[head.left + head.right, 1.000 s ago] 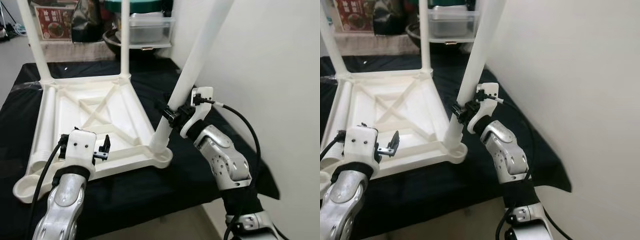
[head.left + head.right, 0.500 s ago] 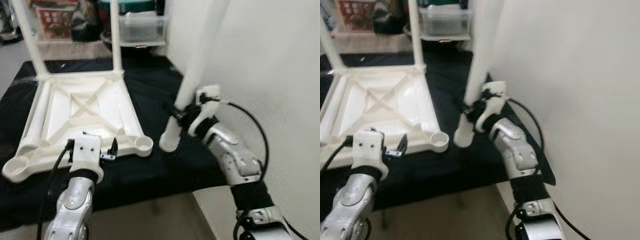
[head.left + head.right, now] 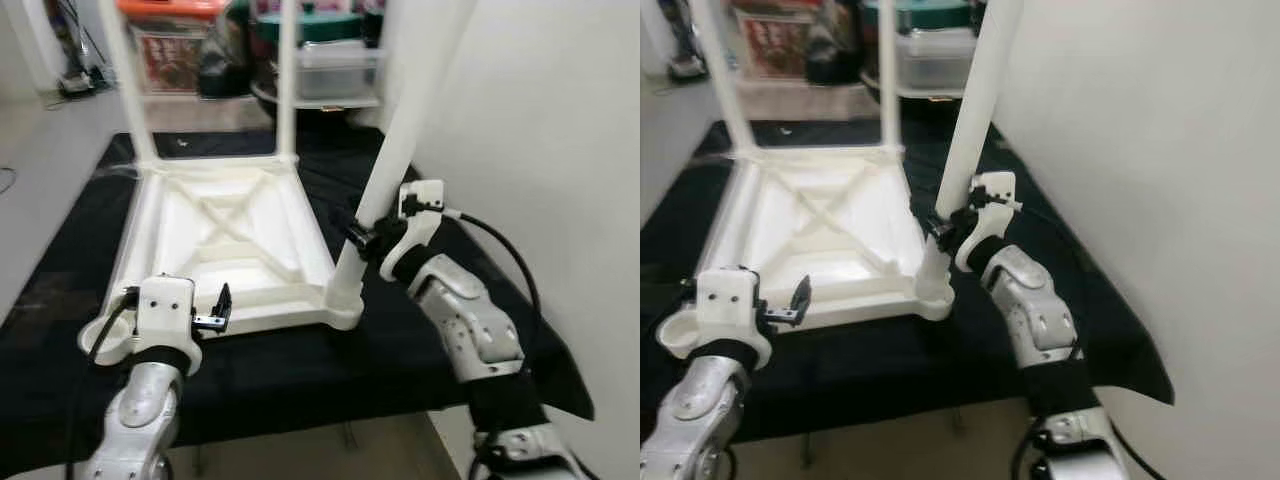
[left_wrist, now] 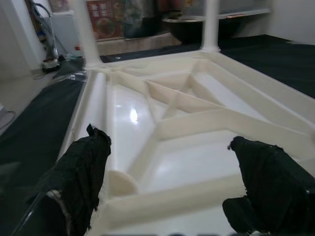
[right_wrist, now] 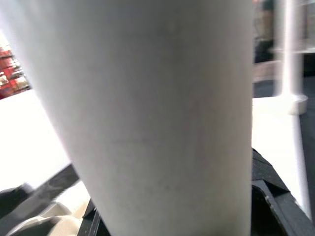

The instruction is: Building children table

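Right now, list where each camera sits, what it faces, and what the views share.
Left eye view: on the head, looking down at the upturned white table top on the black cloth; both arms show.
Right eye view: same scene from its stereo twin.
Left wrist view: along the open left hand over the table top's ribbed underside.
Right wrist view: against the white leg that the right hand grips.
Shared: table top and standing legs.

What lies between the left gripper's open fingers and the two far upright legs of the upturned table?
The underside of the upturned table, with its crossed ribs, lies between the left gripper and the two far legs, in the left wrist view.
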Controlling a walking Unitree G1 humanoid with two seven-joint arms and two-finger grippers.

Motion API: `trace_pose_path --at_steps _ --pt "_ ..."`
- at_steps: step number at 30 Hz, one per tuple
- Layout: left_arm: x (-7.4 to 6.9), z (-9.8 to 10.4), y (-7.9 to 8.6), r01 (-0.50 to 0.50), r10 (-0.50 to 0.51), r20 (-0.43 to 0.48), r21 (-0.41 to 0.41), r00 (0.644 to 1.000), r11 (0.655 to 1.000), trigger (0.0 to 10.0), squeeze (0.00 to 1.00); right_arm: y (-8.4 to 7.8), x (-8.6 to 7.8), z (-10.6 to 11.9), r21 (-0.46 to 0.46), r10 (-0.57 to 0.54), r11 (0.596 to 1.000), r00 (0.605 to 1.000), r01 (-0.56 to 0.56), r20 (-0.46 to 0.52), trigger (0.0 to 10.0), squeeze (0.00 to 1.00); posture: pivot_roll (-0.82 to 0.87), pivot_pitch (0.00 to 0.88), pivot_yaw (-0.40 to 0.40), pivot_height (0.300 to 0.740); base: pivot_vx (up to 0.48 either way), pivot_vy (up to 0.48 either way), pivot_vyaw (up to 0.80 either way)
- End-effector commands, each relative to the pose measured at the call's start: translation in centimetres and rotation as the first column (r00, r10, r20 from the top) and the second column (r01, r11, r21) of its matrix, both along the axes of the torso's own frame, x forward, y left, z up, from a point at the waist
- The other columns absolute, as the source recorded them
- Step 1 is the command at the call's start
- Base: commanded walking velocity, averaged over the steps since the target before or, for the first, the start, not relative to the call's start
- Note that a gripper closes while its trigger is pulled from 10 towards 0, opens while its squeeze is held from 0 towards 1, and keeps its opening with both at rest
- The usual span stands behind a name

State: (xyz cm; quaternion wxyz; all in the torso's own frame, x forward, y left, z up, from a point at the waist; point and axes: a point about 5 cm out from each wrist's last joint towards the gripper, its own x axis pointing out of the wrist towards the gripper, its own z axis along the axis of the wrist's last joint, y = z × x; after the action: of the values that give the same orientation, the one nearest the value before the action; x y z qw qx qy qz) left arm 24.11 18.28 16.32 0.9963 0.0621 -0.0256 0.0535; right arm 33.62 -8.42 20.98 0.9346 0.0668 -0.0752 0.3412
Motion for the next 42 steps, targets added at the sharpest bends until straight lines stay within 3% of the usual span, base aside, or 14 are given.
trace_pose_path --at_steps 1,12,15,18,23,36,42 --pt "0.0 0.0 -0.4 0.024 -0.024 0.002 0.014 1.000 1.000 10.0 0.00 -1.1 0.3 0.3 -0.025 -0.051 0.998 0.998 0.052 0.038 10.0 0.00 0.11 0.000 -0.128 0.740 0.000 0.000 0.00" --pt "-0.1 -0.1 -0.3 0.036 -0.036 -0.006 0.023 0.999 0.999 10.0 0.00 -1.5 0.6 0.3 -0.048 -0.075 0.996 0.995 0.079 0.072 10.0 0.00 0.12 0.000 -0.122 0.740 0.000 0.000 0.12" --pt "0.0 -0.1 -0.3 0.042 -0.042 -0.008 0.025 0.999 0.999 10.0 0.00 -2.3 0.8 0.2 -0.111 -0.080 0.990 0.990 0.093 0.113 10.0 0.00 0.12 0.000 -0.121 0.740 0.000 0.000 0.00" --pt "0.0 -0.1 -0.3 0.046 -0.046 -0.008 0.025 0.999 0.999 10.0 0.00 -3.1 0.7 -0.2 -0.184 -0.018 0.982 0.993 0.040 0.115 10.0 0.00 0.11 0.000 -0.123 0.740 0.000 0.000 0.00" --pt "0.0 -0.3 -0.4 0.051 -0.051 -0.008 0.023 0.999 0.998 10.0 0.00 -3.5 0.5 -1.2 -0.259 0.040 0.966 0.993 -0.009 0.112 10.0 0.00 0.11 0.000 -0.124 0.740 0.000 0.000 0.00" --pt "0.0 0.0 -0.5 0.060 -0.060 0.007 0.022 0.998 0.998 10.0 0.00 -2.4 1.8 -2.1 -0.271 0.004 0.962 0.982 0.047 0.187 10.0 0.00 0.13 0.000 -0.128 0.740 0.000 0.000 0.00" --pt "-0.1 0.1 -0.4 0.059 -0.060 0.013 0.025 0.998 0.998 10.0 0.00 -2.2 2.0 -2.4 -0.261 0.026 0.965 0.988 0.015 0.153 10.0 0.00 0.14 0.000 -0.134 0.740 0.000 0.000 0.00"
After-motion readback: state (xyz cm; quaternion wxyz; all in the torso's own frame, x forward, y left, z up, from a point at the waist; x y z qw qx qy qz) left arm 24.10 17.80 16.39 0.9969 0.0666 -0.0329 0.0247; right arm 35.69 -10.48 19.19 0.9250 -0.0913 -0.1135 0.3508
